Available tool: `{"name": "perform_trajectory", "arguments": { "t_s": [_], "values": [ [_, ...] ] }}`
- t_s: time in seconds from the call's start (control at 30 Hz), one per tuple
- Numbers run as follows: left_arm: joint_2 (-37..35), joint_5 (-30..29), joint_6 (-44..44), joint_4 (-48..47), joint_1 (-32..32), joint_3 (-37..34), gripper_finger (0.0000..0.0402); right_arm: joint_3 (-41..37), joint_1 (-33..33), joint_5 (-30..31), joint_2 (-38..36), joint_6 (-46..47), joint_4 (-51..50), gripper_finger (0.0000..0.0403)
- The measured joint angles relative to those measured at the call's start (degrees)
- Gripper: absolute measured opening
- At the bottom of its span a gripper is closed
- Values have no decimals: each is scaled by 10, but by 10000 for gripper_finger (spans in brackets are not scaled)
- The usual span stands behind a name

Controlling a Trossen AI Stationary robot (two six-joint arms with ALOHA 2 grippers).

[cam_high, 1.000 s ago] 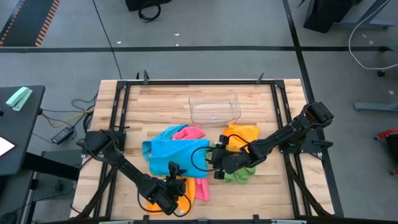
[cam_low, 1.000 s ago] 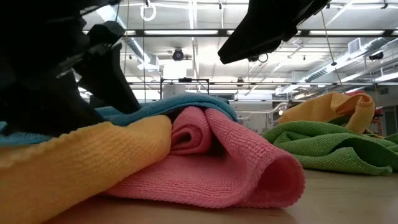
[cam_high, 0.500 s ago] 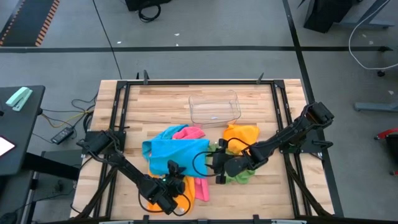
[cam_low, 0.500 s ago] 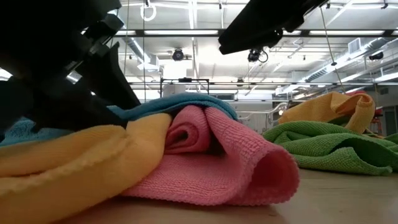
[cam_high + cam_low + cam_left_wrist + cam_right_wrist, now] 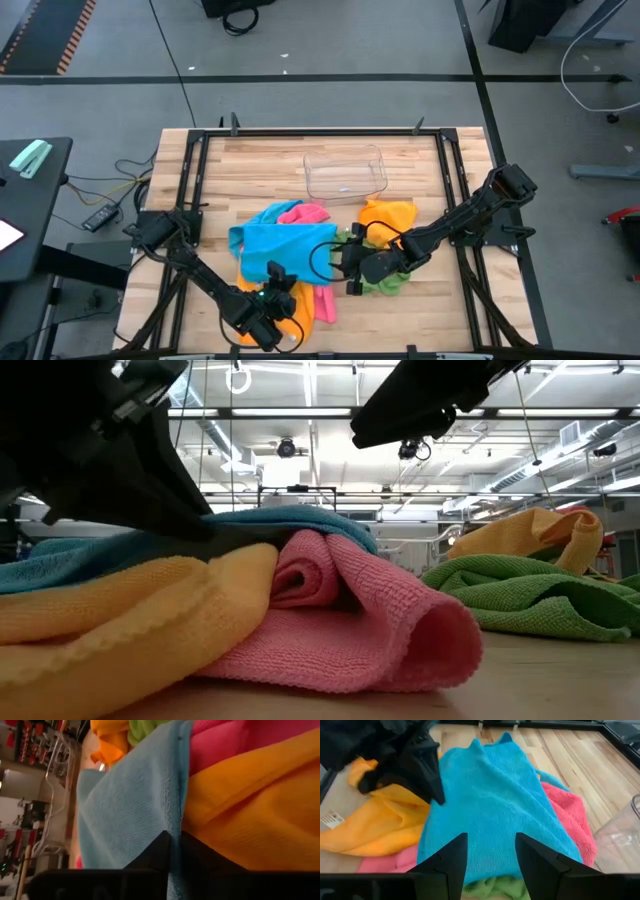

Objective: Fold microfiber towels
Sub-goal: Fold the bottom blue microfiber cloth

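Left gripper sits low at the front of the table, down on the near corner of the towel pile; in the left wrist view its fingers are nearly together, pinching the edge of the blue towel where it lies over an orange towel. Blue one is the top layer, spread fairly flat across the pile's middle with one corner peaked up toward the back. Under it the orange towel bunches in soft folds at the near left, and a pink towel is rolled into a loose tube just beside it, touching. More pink shows at the back edge of the blue. Clear tray sits behind the pile, apart from it. Right of the blue, a green towel lies crumpled flat and a second orange towel is heaped behind it. Right gripper hovers at the blue towel's right edge, above the green; fingers spread apart, nothing between them. All towels unfolded, fuzzy ribbed weave visible up close
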Motion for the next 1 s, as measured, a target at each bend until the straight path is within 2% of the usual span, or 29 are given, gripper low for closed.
{"name": "perform_trajectory", "arguments": {
  "t_s": [0.27,0.5,0.7,0.83,1.0],
  "values": [
    [-4,2,-10,-14,8,0,10,0,6,-5,56,-51,96,174],
    [-46,38,-62,-44,19,0,15,2,30,10,109,-97,169,174],
    [-66,87,-71,-38,44,0,8,66,38,43,173,-156,162,174],
    [-77,110,-86,-39,54,0,19,134,37,63,214,-184,82,175],
    [-98,114,-93,-38,50,0,8,191,37,103,249,-185,33,194]
  ]
}}
